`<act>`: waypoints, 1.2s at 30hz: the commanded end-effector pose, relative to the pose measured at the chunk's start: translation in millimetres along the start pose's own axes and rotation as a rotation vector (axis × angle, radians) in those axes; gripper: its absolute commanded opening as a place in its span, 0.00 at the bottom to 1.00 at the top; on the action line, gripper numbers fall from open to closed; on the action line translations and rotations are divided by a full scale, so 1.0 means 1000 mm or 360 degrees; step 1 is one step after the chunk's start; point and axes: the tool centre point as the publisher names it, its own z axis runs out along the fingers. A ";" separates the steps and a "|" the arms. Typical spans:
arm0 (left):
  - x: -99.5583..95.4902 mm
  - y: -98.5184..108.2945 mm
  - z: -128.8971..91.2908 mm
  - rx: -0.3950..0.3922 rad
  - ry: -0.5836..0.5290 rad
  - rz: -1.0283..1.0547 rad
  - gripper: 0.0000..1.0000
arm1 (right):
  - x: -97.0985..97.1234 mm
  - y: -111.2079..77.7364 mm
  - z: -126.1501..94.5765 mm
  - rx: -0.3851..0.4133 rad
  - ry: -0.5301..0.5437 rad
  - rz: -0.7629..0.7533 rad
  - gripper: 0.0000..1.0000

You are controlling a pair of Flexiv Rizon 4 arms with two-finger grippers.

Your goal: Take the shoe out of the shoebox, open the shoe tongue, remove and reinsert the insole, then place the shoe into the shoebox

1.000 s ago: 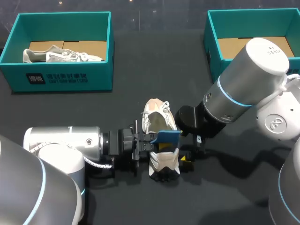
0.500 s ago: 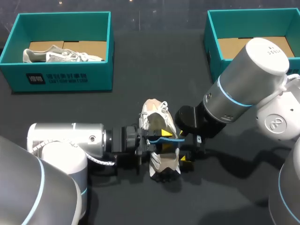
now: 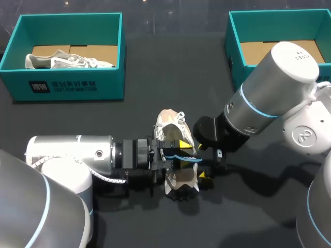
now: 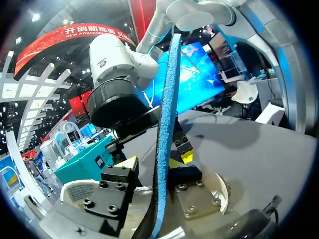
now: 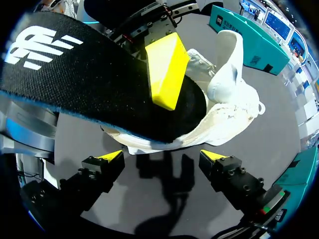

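Gripping the insole (image 3: 182, 155), left fingers (image 5: 166, 69) half-hide the shoe (image 3: 169, 128); right fingers (image 5: 214, 156) spread wide.

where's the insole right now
In the head view the insole is mid-table, clamped in the left pincer just over the white shoe, with the open right pincer beside the shoe.

Small illegible black print on the teal shoebox (image 3: 106, 82) front; white logo on the black insole (image 5: 89, 87).

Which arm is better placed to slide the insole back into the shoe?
Left. The left gripper pinches the insole just above the shoe; the right gripper sits open and empty beside it.
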 end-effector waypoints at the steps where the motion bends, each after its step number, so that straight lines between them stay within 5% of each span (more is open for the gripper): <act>1: 0.004 -0.012 -0.006 -0.0031 -0.0005 0.0003 0.29 | 0.001 0.000 0.001 -0.0001 -0.0003 0.0000 1.00; 2: 0.004 -0.013 -0.006 -0.0034 -0.0001 0.0010 0.27 | 0.001 0.000 0.001 -0.0001 -0.0003 0.0000 1.00; 4: 0.004 -0.014 -0.005 -0.0032 -0.0001 0.0043 0.00 | 0.001 0.000 0.001 -0.0001 -0.0003 0.0000 1.00; 25: -0.009 0.043 0.006 -0.0196 -0.0033 0.0243 0.00 | 0.001 0.000 0.001 -0.0001 -0.0003 0.0000 1.00; 31: -0.010 0.039 0.002 -0.0196 -0.0015 0.0203 0.00 | 0.001 0.000 0.001 -0.0001 -0.0003 0.0000 1.00; 32: -0.009 0.037 0.001 -0.0177 -0.0005 0.0185 0.04 | 0.001 0.000 0.001 -0.0001 -0.0003 0.0000 1.00; 33: -0.009 0.034 0.000 -0.0172 -0.0005 0.0181 0.23 | 0.001 0.000 0.001 -0.0001 -0.0003 0.0000 1.00; 34: -0.008 0.032 -0.001 -0.0169 -0.0007 0.0182 0.32 | 0.001 0.000 0.001 -0.0001 -0.0003 0.0000 1.00; 36: -0.007 0.026 -0.003 -0.0151 -0.0008 0.0179 0.36 | 0.001 0.000 0.001 -0.0001 -0.0003 0.0000 1.00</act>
